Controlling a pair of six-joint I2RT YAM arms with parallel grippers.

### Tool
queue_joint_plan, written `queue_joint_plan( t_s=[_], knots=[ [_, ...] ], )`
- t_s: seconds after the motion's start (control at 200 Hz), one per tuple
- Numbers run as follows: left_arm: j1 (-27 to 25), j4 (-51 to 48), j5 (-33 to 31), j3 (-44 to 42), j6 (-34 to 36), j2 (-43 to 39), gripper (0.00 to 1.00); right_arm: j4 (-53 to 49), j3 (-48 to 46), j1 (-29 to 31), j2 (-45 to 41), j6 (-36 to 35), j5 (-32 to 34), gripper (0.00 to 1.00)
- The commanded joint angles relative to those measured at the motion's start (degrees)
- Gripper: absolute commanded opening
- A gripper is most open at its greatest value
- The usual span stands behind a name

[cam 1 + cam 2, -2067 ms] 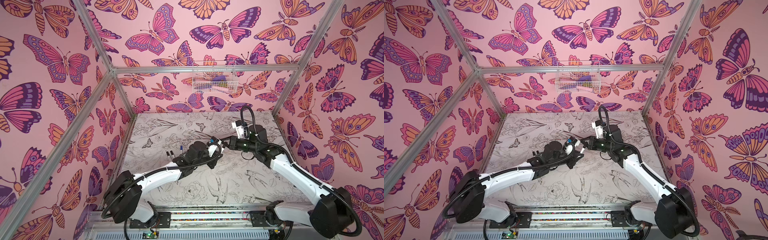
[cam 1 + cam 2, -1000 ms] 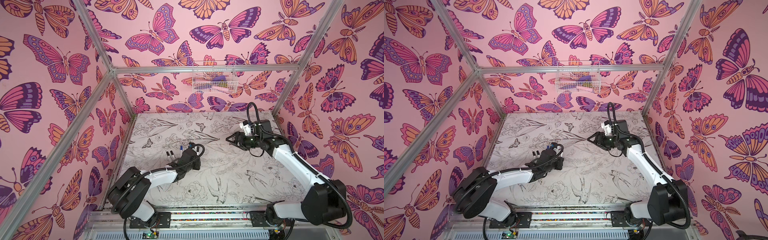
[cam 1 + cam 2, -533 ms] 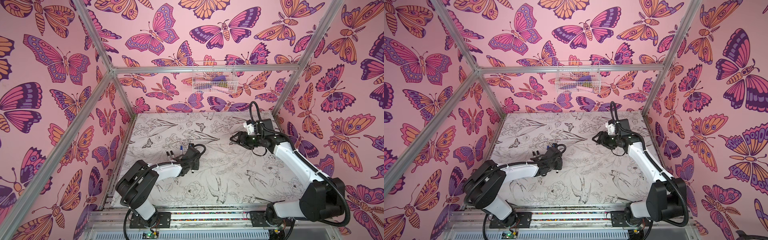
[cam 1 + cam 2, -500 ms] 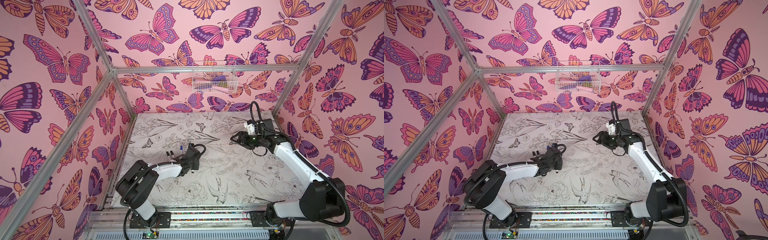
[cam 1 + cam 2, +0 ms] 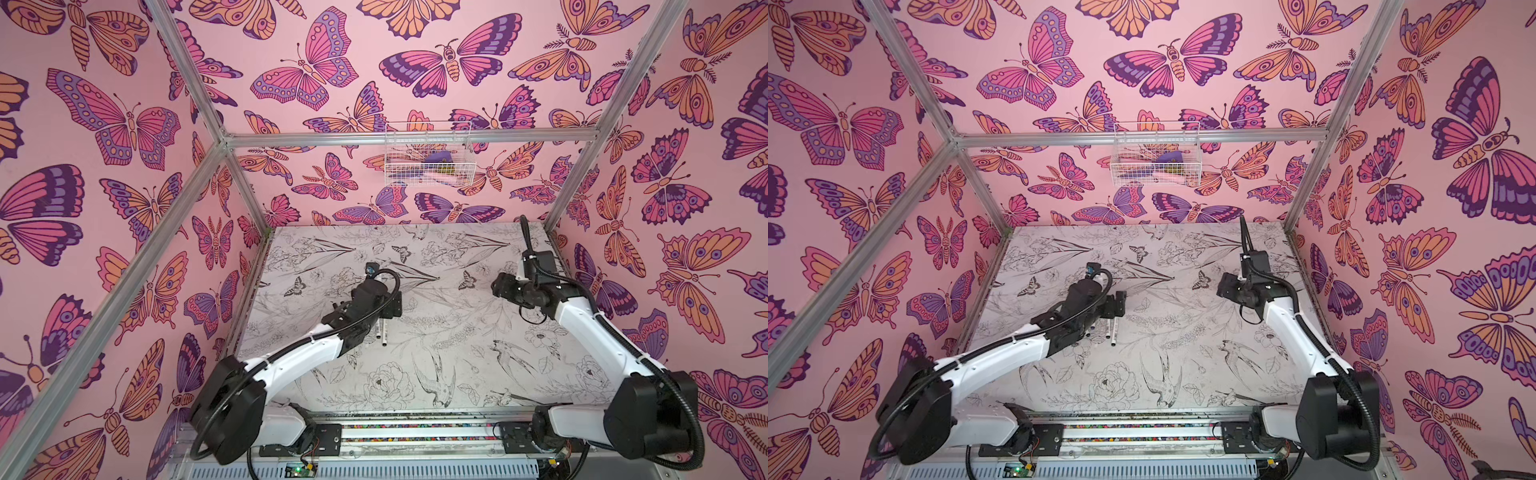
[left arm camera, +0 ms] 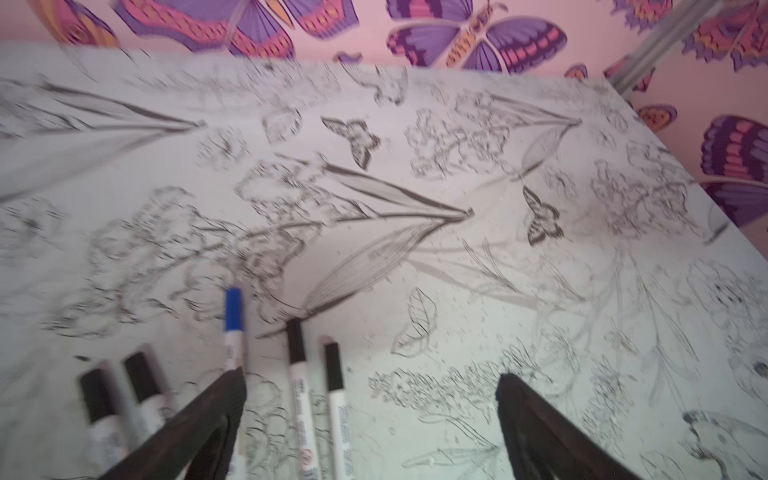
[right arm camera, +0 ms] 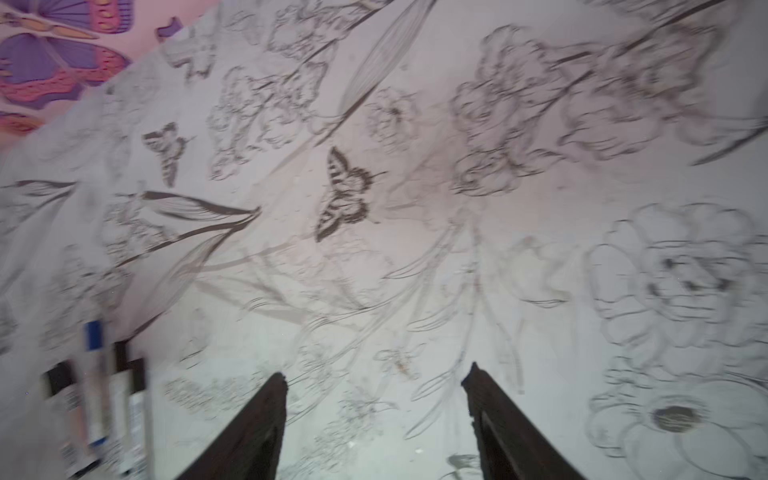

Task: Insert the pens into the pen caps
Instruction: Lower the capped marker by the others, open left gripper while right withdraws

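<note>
pens [image 6: 300,407]: smooth white plastic barrels | pen caps [image 6: 296,343]: black and blue plastic, slight sheen | table [image 5: 457,353]: matt printed sheet | frame bars [image 5: 291,137]: brushed metal | basket [image 5: 428,168]: white wire

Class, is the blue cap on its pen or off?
On: the blue cap sits flush on the end of its white pen.

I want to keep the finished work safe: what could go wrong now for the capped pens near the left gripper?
1. One finger of the open left gripper overlaps the blue-capped pen in the left wrist view; pulling away sideways might knock it.
2. The black-capped pens lie close beside it on the table, so one push could roll several.
</note>
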Motion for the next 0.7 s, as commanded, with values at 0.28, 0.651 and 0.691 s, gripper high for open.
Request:
queue_joint_plan(
  t_s=[0.28,0.651,0.691],
  knots=[
    [21.0,2.9,-26.9,-20.6,3.9,-19.9,0.98,50.8,-29.4,1.4,-2.4,-17.5,28.2,0.99],
    [29.5,20.4,-19.6,-28.0,15.9,-10.7,0.99,78.7,-32.9,-0.8,14.0,-23.0,17.7,0.99],
    [29.9,27.8,-17.6,-29.5,17.5,-8.7,0.99,76.7,-32.1,-1.4,13.8,-22.2,17.9,0.99]
  ],
)
